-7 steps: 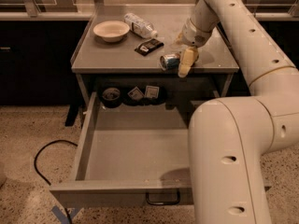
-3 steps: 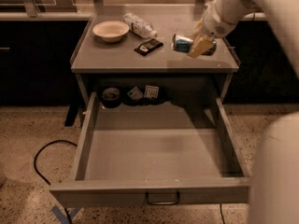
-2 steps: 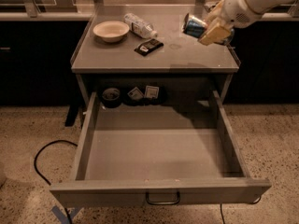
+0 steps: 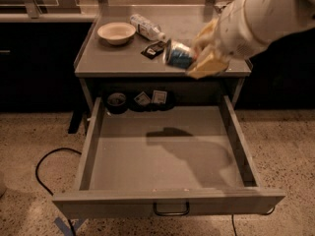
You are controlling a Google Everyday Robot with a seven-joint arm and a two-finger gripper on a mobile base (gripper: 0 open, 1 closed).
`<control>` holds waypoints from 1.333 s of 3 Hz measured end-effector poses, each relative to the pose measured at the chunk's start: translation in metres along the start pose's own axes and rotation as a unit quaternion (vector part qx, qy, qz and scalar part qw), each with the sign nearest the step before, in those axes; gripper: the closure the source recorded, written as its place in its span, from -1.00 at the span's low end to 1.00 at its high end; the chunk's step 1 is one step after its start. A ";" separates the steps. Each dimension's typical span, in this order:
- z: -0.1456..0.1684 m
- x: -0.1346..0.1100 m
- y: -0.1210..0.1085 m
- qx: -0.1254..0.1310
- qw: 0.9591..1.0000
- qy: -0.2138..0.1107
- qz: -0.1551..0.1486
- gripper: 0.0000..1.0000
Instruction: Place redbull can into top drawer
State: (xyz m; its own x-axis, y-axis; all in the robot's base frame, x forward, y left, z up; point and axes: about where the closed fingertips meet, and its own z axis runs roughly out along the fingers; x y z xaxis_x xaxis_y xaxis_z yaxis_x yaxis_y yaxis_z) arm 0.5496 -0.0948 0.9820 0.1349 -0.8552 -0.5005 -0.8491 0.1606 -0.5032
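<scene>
One can in transit

We hold the redbull can (image 4: 178,55) sideways, gripper (image 4: 201,54) fingers clamped on it, above the back edge of the open top drawer (image 4: 162,156). Next, we judge: bring it forward, lower, release.

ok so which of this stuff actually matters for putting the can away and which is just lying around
Part of the job:
- can, held on its side, off the table
- gripper, shut on it, at the table's front right
- drawer, pulled open below

Just lying about:
- bowl, water bottle and dark packet on the table
- small items at the drawer's back
- cable beside the drawer
</scene>
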 end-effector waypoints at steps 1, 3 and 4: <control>0.037 0.006 0.048 -0.057 0.998 0.012 -0.008 1.00; 0.082 0.024 0.064 -0.059 0.998 -0.006 0.002 1.00; 0.140 0.045 0.072 -0.060 0.998 -0.022 0.009 1.00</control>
State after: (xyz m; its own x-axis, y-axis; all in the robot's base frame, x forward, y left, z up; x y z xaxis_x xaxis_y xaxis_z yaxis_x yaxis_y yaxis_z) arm 0.5661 -0.0528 0.8246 0.1400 -0.8295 -0.5407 -0.9062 0.1127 -0.4075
